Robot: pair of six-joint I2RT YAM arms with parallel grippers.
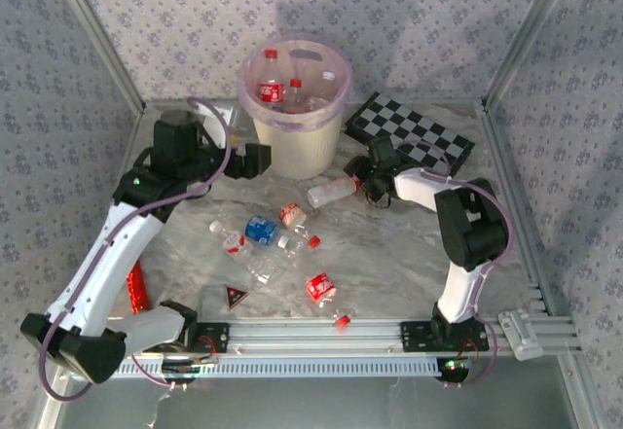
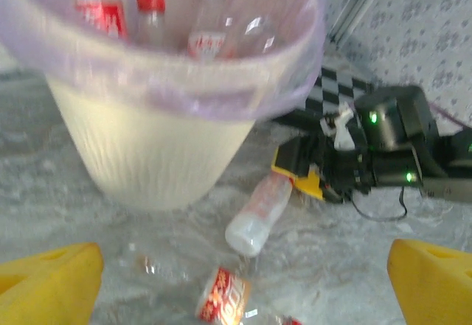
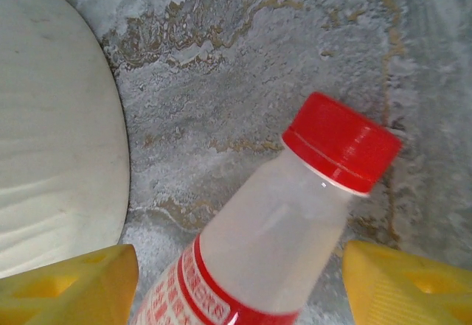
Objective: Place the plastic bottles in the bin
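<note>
Here the right pincer (image 3: 240,266) is standing partly open, straddling a red-capped bottle (image 3: 273,236) that is lying on its side on the table (image 3: 243,82). Its yellow fingers (image 3: 409,284) are sitting one on each side of the bottle. A strip of table is showing between the right-hand finger and the plastic, so the pincer is not clamping it. The other finger is lying just beside the label, and I cannot tell whether it is touching. The bottle is resting close to the foot of the bin (image 1: 302,147), on the bin's right side.

The right arm is rising from its base at the near right edge, folding at the elbow and reaching left and away. Its wrist is hanging low over the table in front of the checkerboard (image 1: 414,129).

The left pincer (image 2: 243,266) is gaping wide and holding nothing. It is hovering above the table just beside the bin's wall and looking across at the right pincer. The left arm is slanting away along the left side, then bending so that the forearm is pointing right toward the bin.

The bin is standing at the far middle of the table with at least four bottles (image 1: 270,84) inside. More are lying between the arms, among them a blue-labelled bottle (image 1: 260,230) and a red-labelled bottle (image 1: 319,288).
</note>
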